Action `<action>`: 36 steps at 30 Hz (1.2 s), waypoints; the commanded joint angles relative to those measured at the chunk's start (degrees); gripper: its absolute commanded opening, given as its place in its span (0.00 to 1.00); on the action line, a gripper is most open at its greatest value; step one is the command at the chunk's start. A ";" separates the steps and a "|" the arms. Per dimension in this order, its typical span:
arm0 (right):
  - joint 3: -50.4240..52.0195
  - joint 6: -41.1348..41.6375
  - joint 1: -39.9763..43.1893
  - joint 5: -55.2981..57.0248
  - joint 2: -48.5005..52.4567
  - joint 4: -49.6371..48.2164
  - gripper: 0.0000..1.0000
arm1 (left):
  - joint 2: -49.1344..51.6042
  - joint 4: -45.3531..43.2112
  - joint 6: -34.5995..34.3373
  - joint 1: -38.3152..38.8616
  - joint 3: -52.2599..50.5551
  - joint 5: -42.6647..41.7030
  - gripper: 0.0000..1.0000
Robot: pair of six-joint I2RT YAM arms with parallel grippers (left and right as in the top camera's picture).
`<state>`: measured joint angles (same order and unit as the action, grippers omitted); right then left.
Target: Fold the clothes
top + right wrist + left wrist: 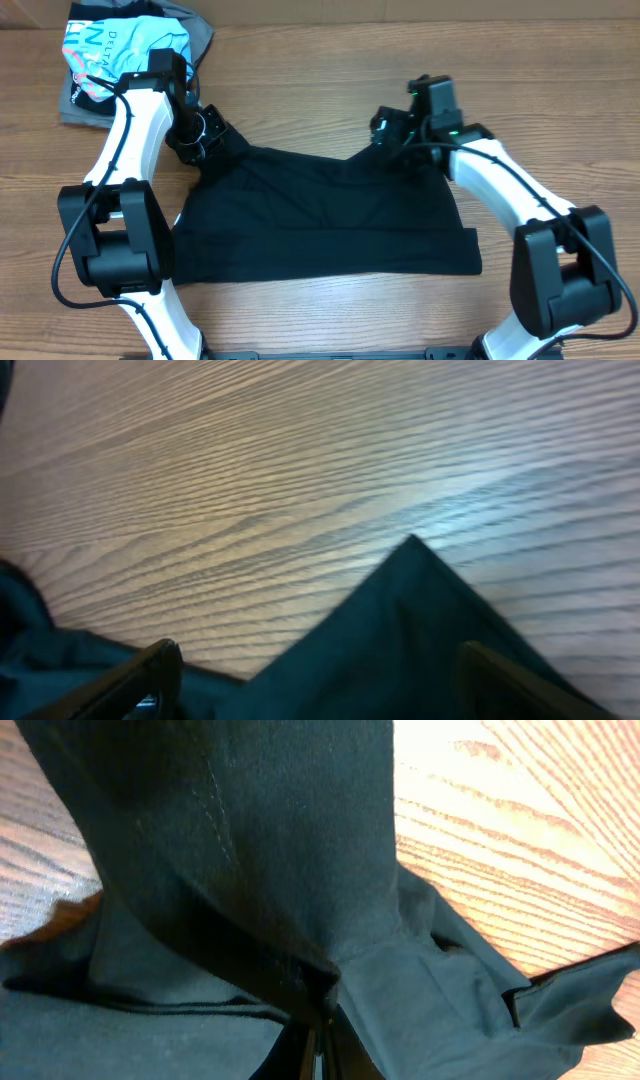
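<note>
**While one corner is pinched, the other is waiting**

My left gripper [315, 1050] is clamping the far left corner of the black T-shirt [320, 215], fingers closed on bunched cloth. The shirt is lying spread on the table [330, 40]. My right gripper [320, 660] is standing wide, a pointed corner between its fingers, not pinched. I am judging it should be closing low on that corner, then both carrying the edge level.

Left fingers [296, 1065] pinched (nearly hidden), right fingers [150, 675] spread wide
</note>
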<state>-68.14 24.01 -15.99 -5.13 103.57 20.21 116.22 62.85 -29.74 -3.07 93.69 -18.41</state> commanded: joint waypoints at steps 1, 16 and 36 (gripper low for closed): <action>-0.20 2.91 -1.38 7.91 2.45 -1.18 0.90 | 0.33 0.79 1.49 0.22 1.07 0.72 0.04; -1.20 4.72 -1.38 9.60 10.08 -7.39 0.87 | 0.33 1.27 1.49 0.22 1.07 0.98 0.04; -1.70 2.45 -2.21 16.37 16.55 -7.56 0.76 | 0.33 1.20 1.49 0.22 1.07 1.03 0.06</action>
<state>-69.82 26.89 -18.11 8.84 116.86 11.92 116.22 63.90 -29.56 -3.07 93.69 -17.80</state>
